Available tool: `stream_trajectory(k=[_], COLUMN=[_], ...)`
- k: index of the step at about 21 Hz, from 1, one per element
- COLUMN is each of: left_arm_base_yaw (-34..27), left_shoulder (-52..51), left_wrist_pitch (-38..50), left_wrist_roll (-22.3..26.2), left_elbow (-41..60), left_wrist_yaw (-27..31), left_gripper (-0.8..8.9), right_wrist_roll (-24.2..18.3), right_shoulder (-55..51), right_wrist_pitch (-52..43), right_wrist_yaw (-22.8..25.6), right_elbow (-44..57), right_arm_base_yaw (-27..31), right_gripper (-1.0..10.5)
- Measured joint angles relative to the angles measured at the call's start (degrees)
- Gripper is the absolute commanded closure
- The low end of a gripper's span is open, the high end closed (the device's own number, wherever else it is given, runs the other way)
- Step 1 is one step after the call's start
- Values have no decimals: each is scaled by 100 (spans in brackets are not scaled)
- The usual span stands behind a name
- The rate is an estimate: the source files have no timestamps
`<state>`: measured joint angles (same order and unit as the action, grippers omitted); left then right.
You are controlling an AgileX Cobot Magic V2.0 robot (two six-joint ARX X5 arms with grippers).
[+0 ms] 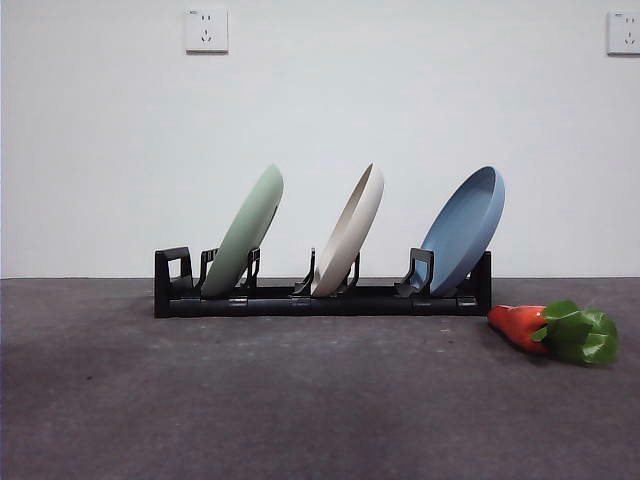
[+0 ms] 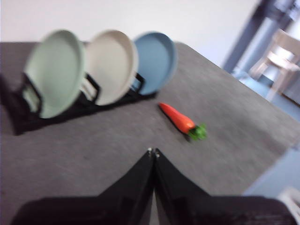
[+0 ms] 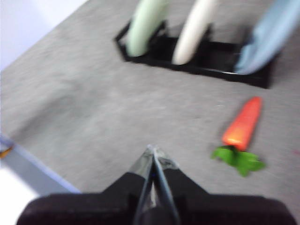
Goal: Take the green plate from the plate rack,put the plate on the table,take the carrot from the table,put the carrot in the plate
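Note:
The green plate [image 1: 246,231] stands tilted in the left slot of the black plate rack [image 1: 320,298] on the dark grey table [image 1: 300,400]. It also shows in the left wrist view [image 2: 55,70] and the right wrist view [image 3: 144,23]. The carrot [image 1: 552,329] lies on the table right of the rack, leafy top to the right; it shows in both wrist views [image 2: 182,122] [image 3: 241,131]. My left gripper [image 2: 153,153] is shut and empty, well short of the rack. My right gripper [image 3: 152,151] is shut and empty, away from the carrot. Neither arm shows in the front view.
A cream-white plate [image 1: 349,228] stands in the rack's middle slot and a blue plate [image 1: 465,226] in its right slot. A white wall with two sockets [image 1: 206,30] is behind the table. The table edge [image 3: 28,159] shows in the right wrist view.

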<state>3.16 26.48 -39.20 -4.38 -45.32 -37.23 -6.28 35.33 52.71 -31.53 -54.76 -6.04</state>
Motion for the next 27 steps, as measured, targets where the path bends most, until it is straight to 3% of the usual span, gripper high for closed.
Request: stream_trajectory(k=[2,6,7,9,10,19,24,27], left_arm_base_yaw=[0,0,0,0,0,2,352,732], left_shoulder=[225,330,330,328,328,654,1650,2599], left_wrist_pitch=[-374,-560,-560,-560,-557,166,1311,2124], left_wrist_roll=[310,540,549,553,564,579,518,400], left_elbow=[-273,-431,-439,-448,-448,-452,-452,-599], left_wrist_yaw=[-160,-155,-155,-155,-155,-166,-131,332], left_gripper=[821,800,701,273,183,186,188,188], right_wrist_roll=[-118,-175,-186,-188,-188,-166,-166,-164], right_shoulder=[199,332,334,332,332,334,363,452], right_wrist_pitch=[39,52,52,52,52,44,37,37], right_wrist_yaw=[-282,-282,-282,-282,-282,-282,-282,-280], right_elbow=[-118,-118,-118,-120,-120,-120,-120,-122], right_arm_base_yaw=[0,0,0,0,0,0,0,0], right_gripper=[957,917,806,441,308,295,296,298])
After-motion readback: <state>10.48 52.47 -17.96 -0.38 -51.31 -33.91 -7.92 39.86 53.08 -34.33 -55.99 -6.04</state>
